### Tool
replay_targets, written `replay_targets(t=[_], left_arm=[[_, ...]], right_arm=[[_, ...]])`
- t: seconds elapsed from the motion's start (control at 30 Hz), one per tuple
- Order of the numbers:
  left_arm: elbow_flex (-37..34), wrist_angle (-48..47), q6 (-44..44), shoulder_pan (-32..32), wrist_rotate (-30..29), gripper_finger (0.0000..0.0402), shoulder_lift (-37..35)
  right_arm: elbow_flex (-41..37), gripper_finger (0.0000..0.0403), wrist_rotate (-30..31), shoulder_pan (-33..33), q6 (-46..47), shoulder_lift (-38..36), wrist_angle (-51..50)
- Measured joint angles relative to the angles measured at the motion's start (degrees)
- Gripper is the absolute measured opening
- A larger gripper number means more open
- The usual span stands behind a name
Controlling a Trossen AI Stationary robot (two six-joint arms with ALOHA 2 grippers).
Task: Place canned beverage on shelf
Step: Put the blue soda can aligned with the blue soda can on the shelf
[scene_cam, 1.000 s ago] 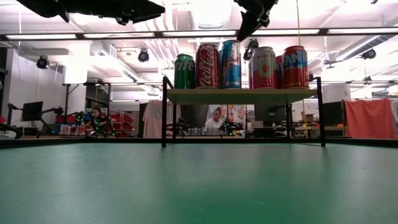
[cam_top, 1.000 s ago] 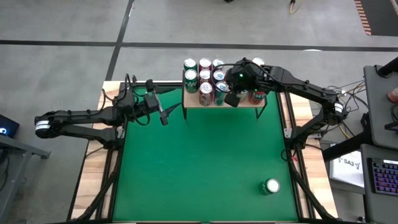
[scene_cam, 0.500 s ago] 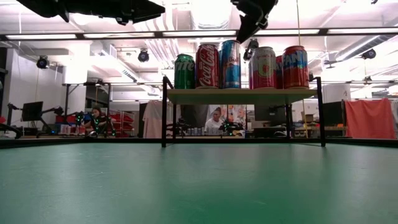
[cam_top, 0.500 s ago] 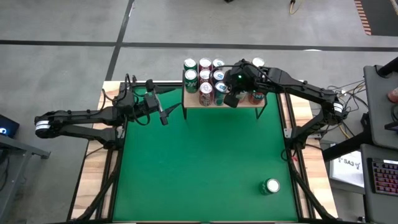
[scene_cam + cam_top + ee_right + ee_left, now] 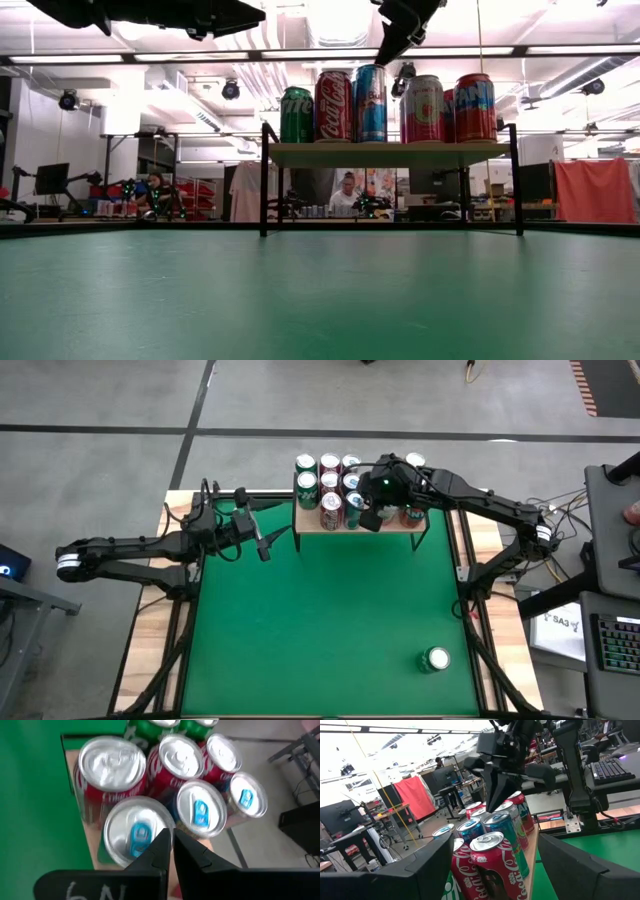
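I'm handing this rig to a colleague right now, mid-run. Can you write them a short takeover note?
Right gripper: shut, empty, hanging just above the cans on the shelf.
Left gripper: open, empty, waiting over the table's left rear, beside the shelf.
Cans on shelf: a cluster stands upright on the wooden top board, packed close together.
Loose can: one stands on the green table near its front right corner, apart from both arms.
Done: the shelf cluster is placed.
Left: the loose can likely goes up next; cans already stand at the shelf's right end.

Closed right hand (image 5: 172, 851) above clustered cans (image 5: 192, 815), wooden shelf (image 5: 92, 851), green tabletop (image 5: 35, 795)
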Motion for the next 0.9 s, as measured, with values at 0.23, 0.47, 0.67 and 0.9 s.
replay_targets(t=[0.23,0.47,0.67,0.9], left_arm=[[0.0,0.0,0.0,0.02,0.0,0.0274,0.0],[0.0,0.0,0.0,0.0,0.0,0.0274,0.0],[0.0,0.0,0.0,0.02,0.0,0.0274,0.0],[0.0,-0.01,0.0,0.0,0.0,0.0274,0.0]], right_arm=[[0.16,0.0012,-4.37,0.17,1.61,0.01,4.78],[-0.07,0.0012,-5.64,0.92,4.09,1.35,5.03],[-0.07,0.0012,-5.68,2.02,4.23,2.29,5.24],[-0.07,0.0012,-5.63,2.43,4.29,2.32,4.75]])
